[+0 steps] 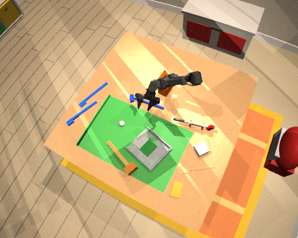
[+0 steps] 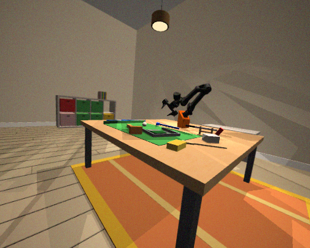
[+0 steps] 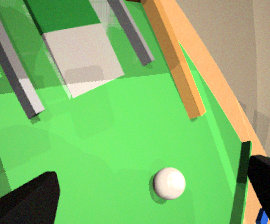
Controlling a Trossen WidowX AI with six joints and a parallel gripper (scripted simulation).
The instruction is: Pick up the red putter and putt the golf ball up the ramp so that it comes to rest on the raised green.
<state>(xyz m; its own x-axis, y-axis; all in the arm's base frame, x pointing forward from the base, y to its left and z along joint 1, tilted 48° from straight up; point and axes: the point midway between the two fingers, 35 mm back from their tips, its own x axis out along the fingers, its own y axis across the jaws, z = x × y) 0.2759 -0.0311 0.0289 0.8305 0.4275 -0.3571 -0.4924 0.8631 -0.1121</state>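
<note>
The red putter (image 1: 210, 127) (image 2: 219, 131) lies on a small dark rack, its red head away from the arm's base; it is outside the wrist view. The white golf ball (image 1: 121, 123) (image 2: 144, 124) (image 3: 169, 183) rests on the green mat (image 1: 108, 112) (image 3: 86, 150). The pale ramp (image 1: 141, 141) (image 3: 83, 60) leads up to the dark green raised green (image 1: 149, 148) (image 3: 66, 14) between grey walls. My gripper (image 1: 144, 109) (image 2: 165, 112) (image 3: 155, 175) is open and empty, raised above the mat's edge, away from the putter.
A blue club (image 1: 157, 105) (image 2: 169, 126) lies below the gripper. Two more blue clubs (image 1: 93, 94) (image 1: 84, 112) lie beyond the mat's dark end wall (image 1: 93, 120) (image 3: 242, 170). An orange mallet (image 1: 130, 168) (image 2: 135, 129) lies beside the ramp. A white block (image 1: 201, 148) and yellow block (image 1: 176, 189) stand on the table.
</note>
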